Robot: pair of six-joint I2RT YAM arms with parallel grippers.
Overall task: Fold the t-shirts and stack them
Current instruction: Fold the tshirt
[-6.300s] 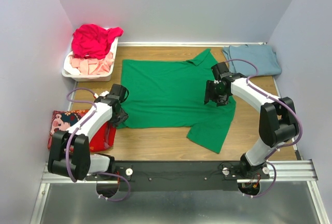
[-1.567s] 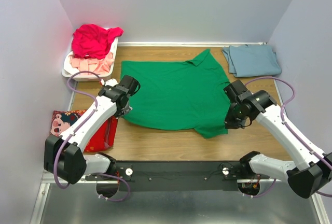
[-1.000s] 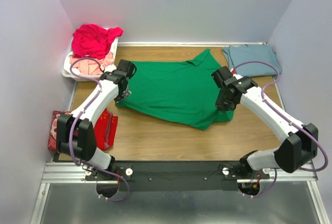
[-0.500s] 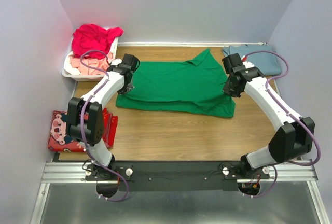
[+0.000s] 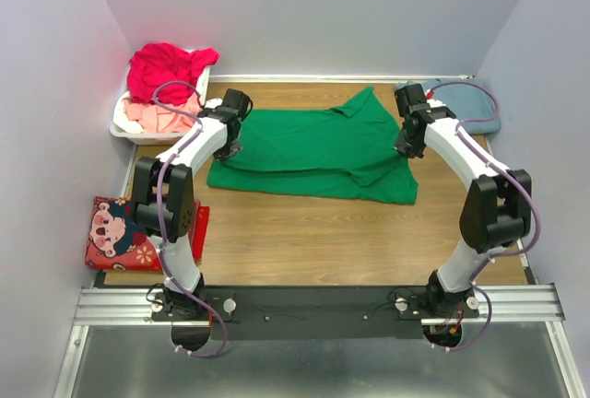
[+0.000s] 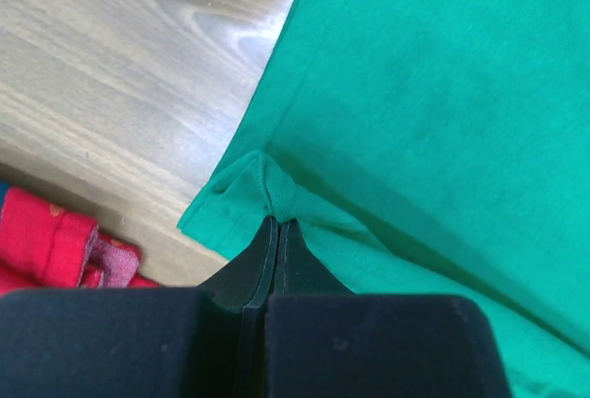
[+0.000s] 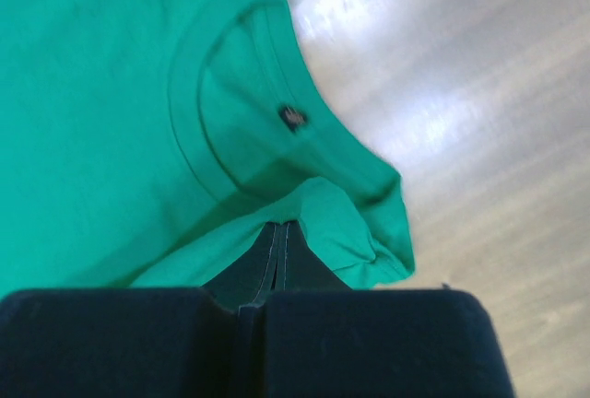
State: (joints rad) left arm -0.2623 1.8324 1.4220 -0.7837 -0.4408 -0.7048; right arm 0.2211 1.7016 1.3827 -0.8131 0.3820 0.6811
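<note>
Both arms have carried the near side edge away from you, doubling the green t-shirt (image 5: 313,151), which now lies just right of the basket (image 5: 120,127). Top view: left gripper (image 5: 230,143) and right gripper (image 5: 402,145) hold opposite ends to keep the fold square. Left wrist: jaws clamped on the hem corner (image 6: 263,175). Right wrist: jaws pinched on green fabric beside the collar (image 7: 230,126).

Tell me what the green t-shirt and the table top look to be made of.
The green t-shirt: soft matte knit, probably cotton jersey; ribbed collar, stitched hem, limp creases. The table top: wood or wood-look laminate, slightly glossy; grain lines and glare patches.
</note>
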